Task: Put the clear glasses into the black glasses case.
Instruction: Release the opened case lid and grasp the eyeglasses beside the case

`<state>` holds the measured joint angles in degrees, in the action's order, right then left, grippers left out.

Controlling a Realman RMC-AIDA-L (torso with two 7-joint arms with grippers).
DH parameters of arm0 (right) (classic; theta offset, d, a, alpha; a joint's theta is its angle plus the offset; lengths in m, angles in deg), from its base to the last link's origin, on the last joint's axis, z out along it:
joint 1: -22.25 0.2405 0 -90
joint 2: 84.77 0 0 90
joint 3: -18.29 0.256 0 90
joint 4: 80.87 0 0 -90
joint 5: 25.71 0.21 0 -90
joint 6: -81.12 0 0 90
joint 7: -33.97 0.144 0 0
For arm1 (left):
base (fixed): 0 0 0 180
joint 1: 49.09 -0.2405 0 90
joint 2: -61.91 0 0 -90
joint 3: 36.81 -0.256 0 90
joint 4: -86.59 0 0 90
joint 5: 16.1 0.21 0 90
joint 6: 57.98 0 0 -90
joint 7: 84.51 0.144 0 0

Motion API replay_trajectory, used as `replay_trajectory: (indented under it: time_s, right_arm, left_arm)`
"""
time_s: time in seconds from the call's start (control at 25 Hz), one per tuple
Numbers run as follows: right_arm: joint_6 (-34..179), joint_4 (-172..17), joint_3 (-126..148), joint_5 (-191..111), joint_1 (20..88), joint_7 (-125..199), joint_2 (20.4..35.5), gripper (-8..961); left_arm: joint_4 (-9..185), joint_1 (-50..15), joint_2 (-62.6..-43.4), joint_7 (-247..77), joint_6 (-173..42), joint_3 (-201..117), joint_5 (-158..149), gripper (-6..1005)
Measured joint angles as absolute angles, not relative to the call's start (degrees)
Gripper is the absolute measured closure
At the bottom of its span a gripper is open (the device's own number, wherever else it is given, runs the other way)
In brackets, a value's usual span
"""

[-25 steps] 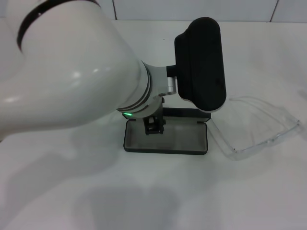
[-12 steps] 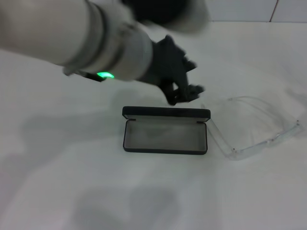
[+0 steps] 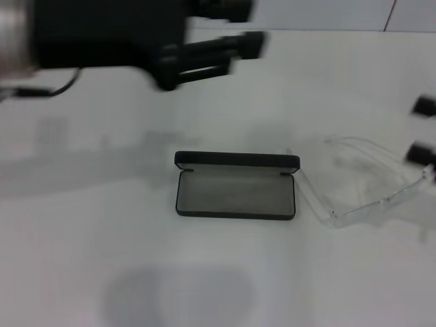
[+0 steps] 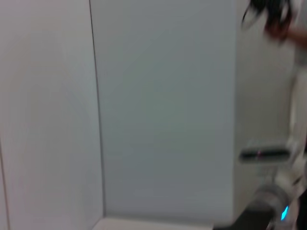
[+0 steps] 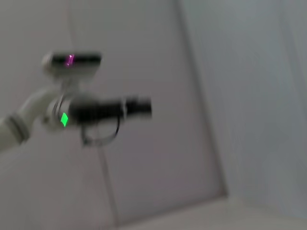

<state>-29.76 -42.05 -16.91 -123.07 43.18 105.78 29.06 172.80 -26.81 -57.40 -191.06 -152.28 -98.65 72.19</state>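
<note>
Case [image 3: 236,194] lies open on the table [image 3: 204,272], lid up, grey lining bare. Glasses [image 3: 368,180] rest on the table just right of the case, untouched. Left gripper [image 3: 218,51] is raised well behind the case, fingers apart, holding nothing. Right gripper [image 3: 422,129] shows at the edge beyond the glasses; fingers seem apart, nothing between them. Judgement: opening done; grasp and placing remain.

white table [image 3: 225,272], pale panelled wall [image 4: 163,110]
</note>
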Motion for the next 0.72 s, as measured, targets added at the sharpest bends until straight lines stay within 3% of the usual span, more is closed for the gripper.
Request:
replay_trajectory:
  time_s: [0.2,0.36,0.48,0.52,0.72]
  right_arm:
    - [-27.8,-25.7,-26.4,-128.4,44.2,112.4,30.37,100]
    - [-27.8,-12.8,-33.9,-134.5,47.3,119.7,30.27,112]
    - [-28.6,-5.7,-37.1,-141.8,52.0,126.0,30.00,123]
    - [-31.1,-3.4,-39.0,-148.1,57.7,131.6,29.28,127]
    - [-36.4,-4.7,-39.4,-155.3,66.1,136.3,28.67,146]
  left_arm:
    - [159.0,-28.9,-57.28,-182.2,-163.5,-90.9,66.8,587]
    - [149.7,-31.3,-56.90,-171.0,-168.3,-90.0,66.5,592]
    - [143.6,-32.1,-57.25,-165.7,-168.7,-89.9,66.1,594]
    - [138.9,-32.2,-57.25,-163.2,-168.7,-89.6,65.6,595]
    - [129.8,-31.5,-57.25,-158.4,-168.7,-87.1,64.8,599]
